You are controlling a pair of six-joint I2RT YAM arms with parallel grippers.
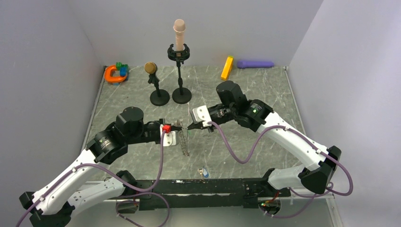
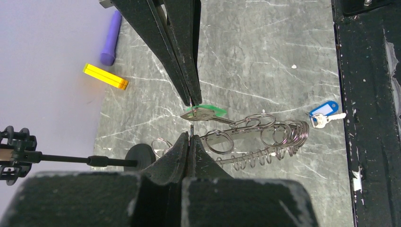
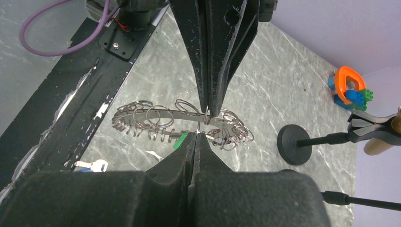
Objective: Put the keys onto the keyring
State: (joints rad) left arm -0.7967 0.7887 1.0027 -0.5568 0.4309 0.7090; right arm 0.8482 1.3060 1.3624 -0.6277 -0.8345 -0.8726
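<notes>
The keyring point(image 1: 183, 138) is a long metal band strung with many small wire rings. It also shows in the left wrist view point(image 2: 257, 135) and the right wrist view point(image 3: 156, 116). My left gripper point(image 1: 176, 129) is shut on a thin ring at its far end point(image 2: 190, 135). My right gripper point(image 1: 191, 126) faces it tip to tip, shut on the small ring of the green key point(image 2: 204, 112), whose green head point(image 3: 180, 140) shows beside my fingertips point(image 3: 197, 134). A small red piece point(image 1: 166, 128) sits at the left gripper; I cannot tell if it is the red key.
A blue-tagged key point(image 1: 204, 172) lies near the black front rail point(image 1: 203, 187). Two stands with round black bases point(image 1: 160, 97) point(image 1: 181, 95) rise behind the grippers. A yellow block point(image 1: 227, 67), a purple cylinder point(image 1: 255, 64) and an orange clamp point(image 1: 115, 73) lie at the back.
</notes>
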